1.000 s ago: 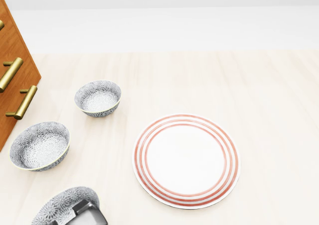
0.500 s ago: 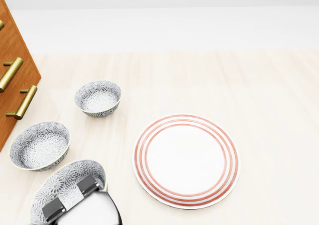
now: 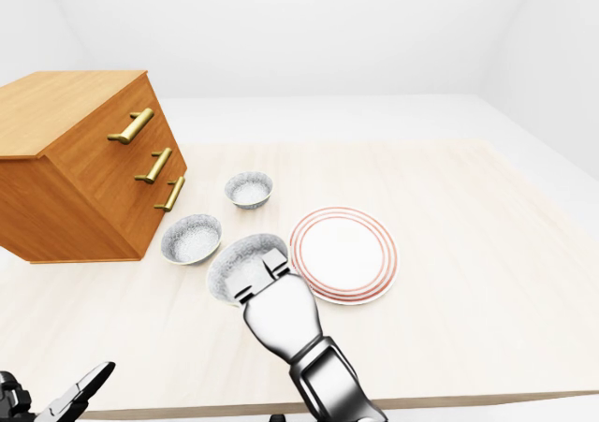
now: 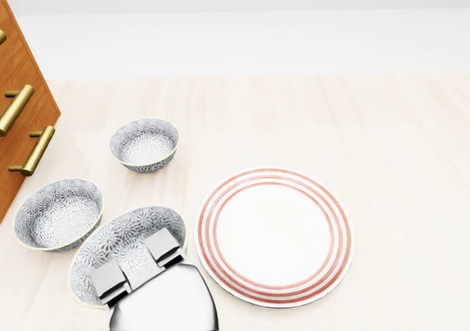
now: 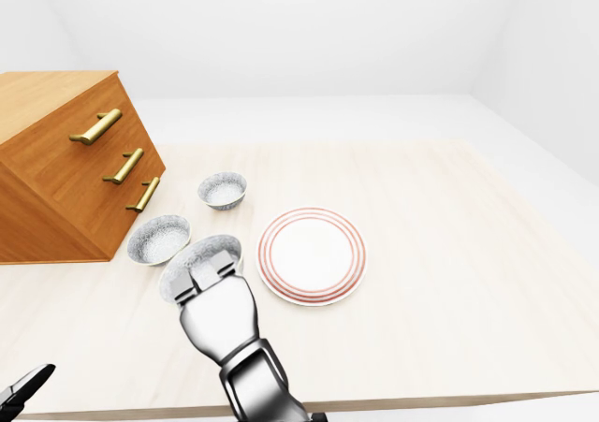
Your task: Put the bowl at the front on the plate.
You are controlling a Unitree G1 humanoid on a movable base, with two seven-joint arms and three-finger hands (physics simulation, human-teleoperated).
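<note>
At the far left of the light wooden desk [image 4: 367,125] stands a chest of drawers [image 3: 84,160] with three brass handles [image 3: 131,125] on its slanted face. Low in the left corner of the left-eye view the dark left hand [image 3: 56,399] just enters the picture, well apart from the dishes; only a few pointed parts of it show, so whether it is wide or closed cannot be told. To the right of the chest, three grey patterned bowls run in a line from far to near: the far bowl [image 4: 145,144] sits upright by itself, the middle bowl [image 4: 57,214] sits upright close to the chest, and the nearest bowl [image 4: 132,232] is in the grip of the right hand [image 4: 158,302]. That silver arm rises from the near edge of the desk and leans away and a little to the left, the back of the hand facing up. Two blocky fingers [image 4: 109,279] hook over the near rim and lie inside the bowl, closed on it; the thumb is hidden under the hand. The bowl tilts, its left side lower in the head view, and whether its base touches the desk cannot be made out. Its right rim is just beside the left edge of the plate [image 4: 274,235] without overlapping it. The plate, white with red rings round its border, lies flat on the desk to the right of the hand.
</note>
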